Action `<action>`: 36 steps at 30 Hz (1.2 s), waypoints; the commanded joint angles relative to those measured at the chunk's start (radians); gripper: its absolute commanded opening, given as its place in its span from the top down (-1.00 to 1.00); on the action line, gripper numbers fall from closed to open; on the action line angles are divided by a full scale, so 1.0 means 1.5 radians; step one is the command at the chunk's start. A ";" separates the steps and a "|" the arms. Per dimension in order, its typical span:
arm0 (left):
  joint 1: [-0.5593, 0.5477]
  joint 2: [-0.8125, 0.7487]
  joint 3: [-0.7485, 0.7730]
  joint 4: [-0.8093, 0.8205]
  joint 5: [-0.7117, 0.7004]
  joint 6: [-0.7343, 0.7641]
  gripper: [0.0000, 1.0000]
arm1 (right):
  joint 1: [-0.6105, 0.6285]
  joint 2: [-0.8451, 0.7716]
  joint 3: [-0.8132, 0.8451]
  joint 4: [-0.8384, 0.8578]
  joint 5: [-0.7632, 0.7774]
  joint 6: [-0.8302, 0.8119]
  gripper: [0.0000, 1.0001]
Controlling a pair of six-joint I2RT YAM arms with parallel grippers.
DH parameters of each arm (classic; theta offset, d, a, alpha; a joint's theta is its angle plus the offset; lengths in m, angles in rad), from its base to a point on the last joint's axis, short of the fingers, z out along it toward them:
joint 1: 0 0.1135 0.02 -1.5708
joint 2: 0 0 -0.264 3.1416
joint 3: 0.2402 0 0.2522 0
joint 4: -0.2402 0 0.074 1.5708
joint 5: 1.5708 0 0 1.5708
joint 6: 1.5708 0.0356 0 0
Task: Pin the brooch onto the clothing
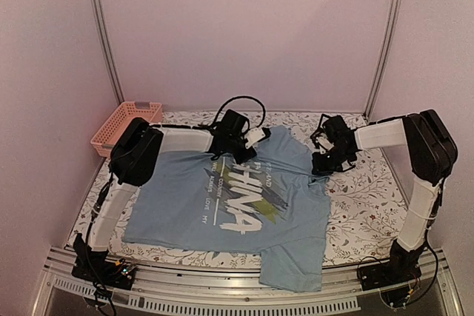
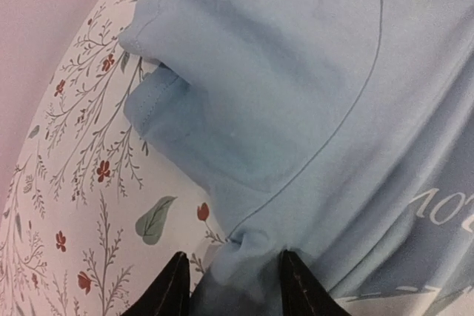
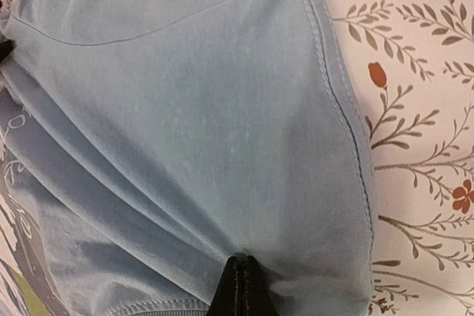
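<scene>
Spreading the clothing (image 1: 185, 197) flat looked to be the step in hand, not the pinning itself. It lay face up on the flowered table (image 1: 370, 205), its white lettering (image 1: 241, 201) readable from the left side.

The right gripper (image 3: 237, 275) sat at the shirt's collar, fingers pressed together on a pinch of blue cloth, with tension creases running away from the tips. The left gripper (image 2: 237, 279) was at the far edge near the sleeve's underarm, its fingers apart with a puckered fold between them. I could not tell whether they squeezed it.

The brooch showed in none of the views, so its place was unknown. A pink basket (image 1: 126, 125) stood at the far left.

Next, I judged, the cloth needed releasing once smooth, and the brooch had to be found and picked up.
</scene>
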 commanded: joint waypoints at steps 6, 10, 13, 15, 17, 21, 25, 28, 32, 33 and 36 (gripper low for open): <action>-0.004 -0.106 -0.082 -0.119 0.140 -0.061 0.19 | 0.006 -0.057 -0.016 -0.135 -0.061 -0.033 1.00; 0.007 -0.122 -0.040 -0.064 0.187 -0.103 0.03 | 0.006 -0.045 0.111 -0.143 -0.078 -0.083 0.89; 0.031 -0.070 0.052 -0.030 0.188 -0.210 -0.05 | 0.006 0.010 0.225 -0.141 -0.049 -0.097 0.74; 0.045 -0.016 0.119 -0.033 0.168 -0.271 -0.06 | 0.006 0.055 0.292 -0.139 -0.043 -0.096 0.64; 0.055 0.040 0.190 -0.066 0.163 -0.318 -0.06 | 0.006 0.104 0.350 -0.135 -0.054 -0.089 0.58; 0.053 0.081 0.209 -0.044 0.177 -0.351 -0.18 | 0.007 0.180 0.442 -0.094 -0.065 -0.070 0.52; 0.053 0.104 0.208 -0.029 0.147 -0.372 -0.19 | 0.007 0.243 0.518 -0.046 -0.089 -0.059 0.52; 0.053 0.129 0.252 -0.047 0.165 -0.375 -0.20 | 0.007 0.302 0.578 -0.045 -0.098 -0.048 0.52; 0.049 0.148 0.290 -0.070 0.155 -0.376 -0.22 | 0.007 0.354 0.616 -0.045 -0.087 -0.039 0.52; 0.049 0.151 0.296 -0.081 0.146 -0.376 -0.22 | 0.007 0.363 0.618 -0.045 -0.085 -0.036 0.52; 0.044 0.153 0.304 -0.112 0.143 -0.388 -0.20 | 0.007 0.377 0.616 -0.050 -0.087 -0.028 0.52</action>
